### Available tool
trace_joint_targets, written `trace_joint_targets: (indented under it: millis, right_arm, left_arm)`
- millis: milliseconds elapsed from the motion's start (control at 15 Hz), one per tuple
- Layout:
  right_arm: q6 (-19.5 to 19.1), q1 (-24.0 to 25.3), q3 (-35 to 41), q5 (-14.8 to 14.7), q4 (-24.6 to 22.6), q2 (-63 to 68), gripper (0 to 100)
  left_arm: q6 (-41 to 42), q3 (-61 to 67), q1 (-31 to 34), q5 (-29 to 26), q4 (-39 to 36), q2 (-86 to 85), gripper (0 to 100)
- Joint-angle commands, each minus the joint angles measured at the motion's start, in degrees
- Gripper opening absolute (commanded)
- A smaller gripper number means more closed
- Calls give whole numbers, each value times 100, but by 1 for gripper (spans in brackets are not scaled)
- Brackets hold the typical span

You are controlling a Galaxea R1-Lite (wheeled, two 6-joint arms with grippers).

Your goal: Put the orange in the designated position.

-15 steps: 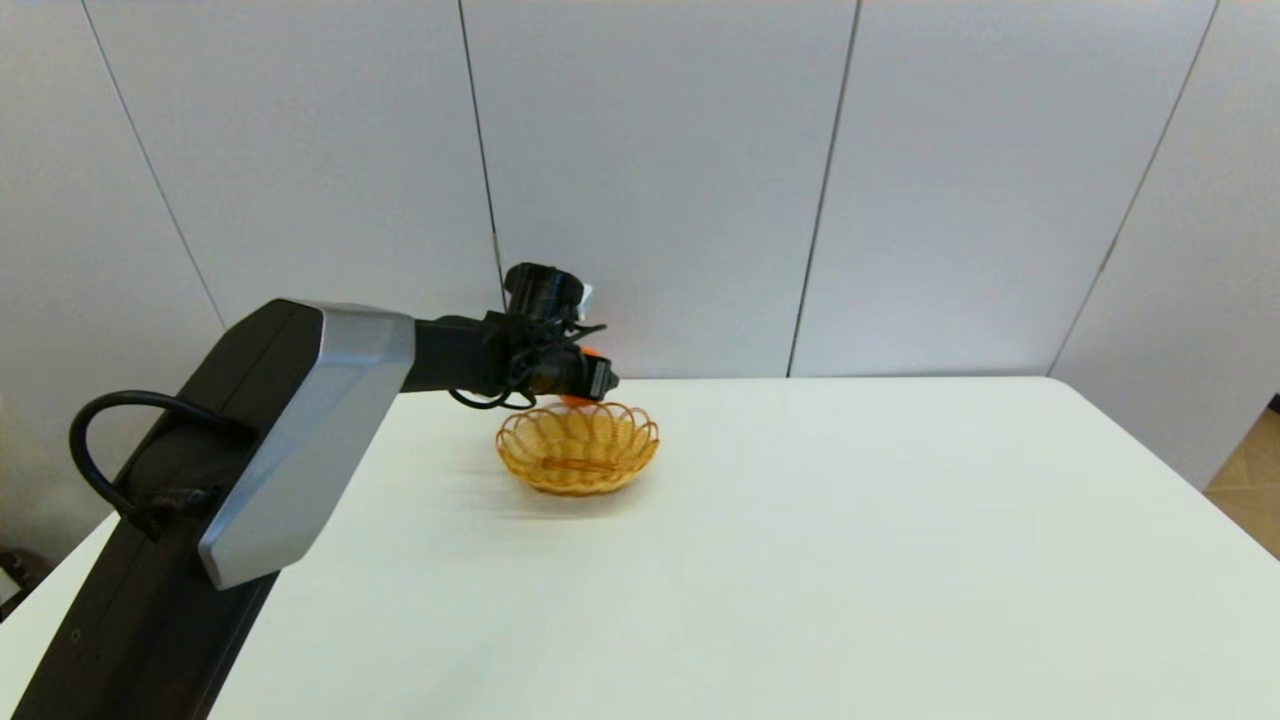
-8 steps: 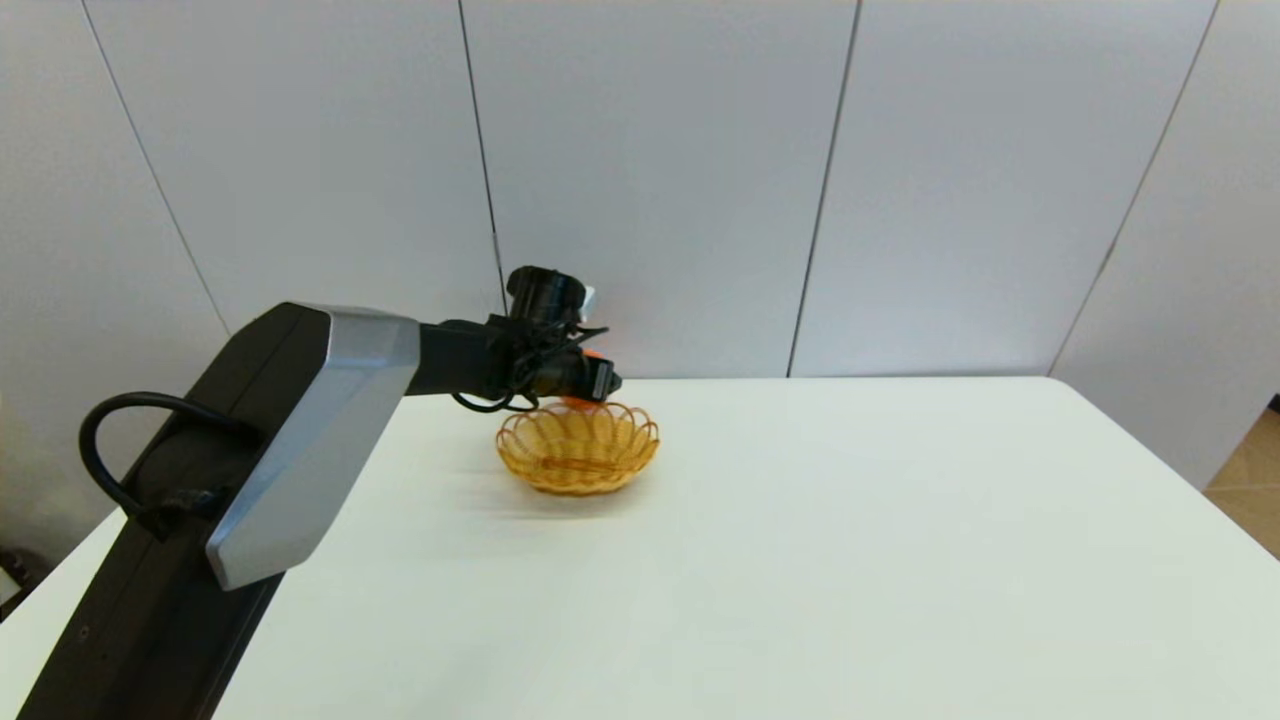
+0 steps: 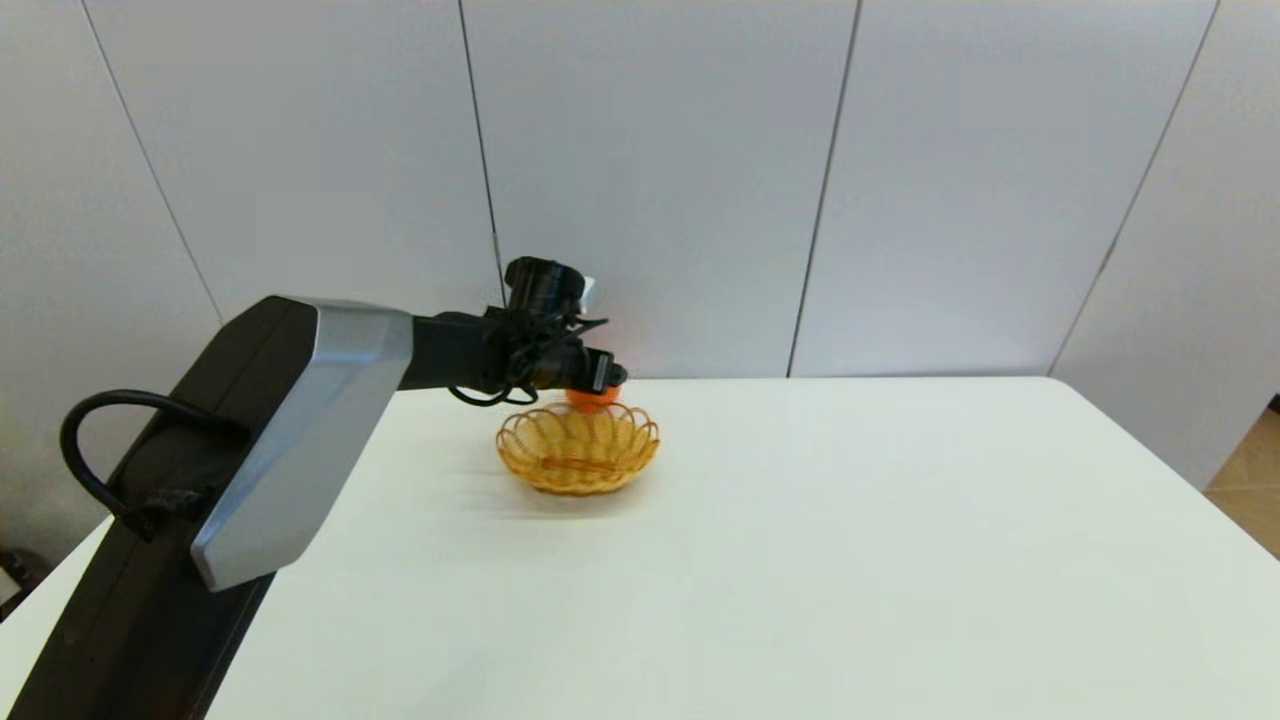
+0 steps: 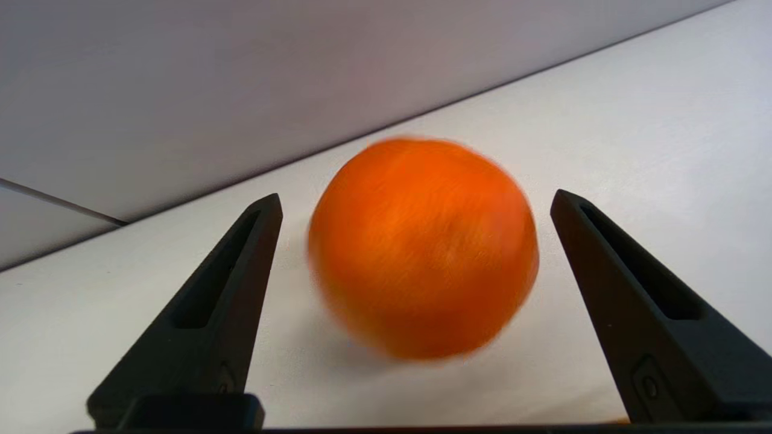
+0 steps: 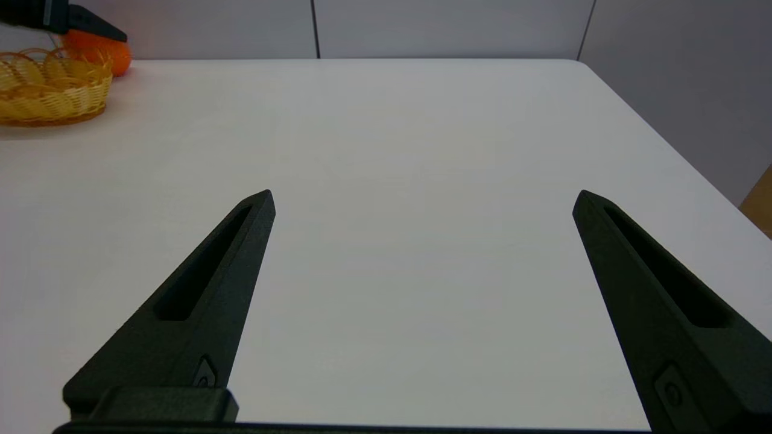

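The orange (image 4: 422,247) is blurred in the left wrist view, and in the head view the left gripper (image 3: 600,378) and basket (image 3: 578,447) hide most of it.

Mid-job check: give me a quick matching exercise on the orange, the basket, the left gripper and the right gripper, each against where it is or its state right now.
1. orange
2. basket
3. left gripper
4. right gripper

A. open, over bare table, far from the fruit
B. between the left gripper's fingers, untouched by either
C. open, one finger on each side of the fruit
D. holds nothing

Pairs: 1-B, 2-D, 3-C, 4-A
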Motion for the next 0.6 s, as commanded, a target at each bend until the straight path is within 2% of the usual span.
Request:
trace_joint_targets:
  millis: [67, 600]
  right_arm:
    - [-2, 2, 0, 0, 1, 7, 100]
    - [-2, -6, 0, 0, 1, -1, 100]
  left_arm:
    - [-2, 0, -2, 3, 1, -450, 100]
    - [42, 290, 42, 11, 28, -1812, 100]
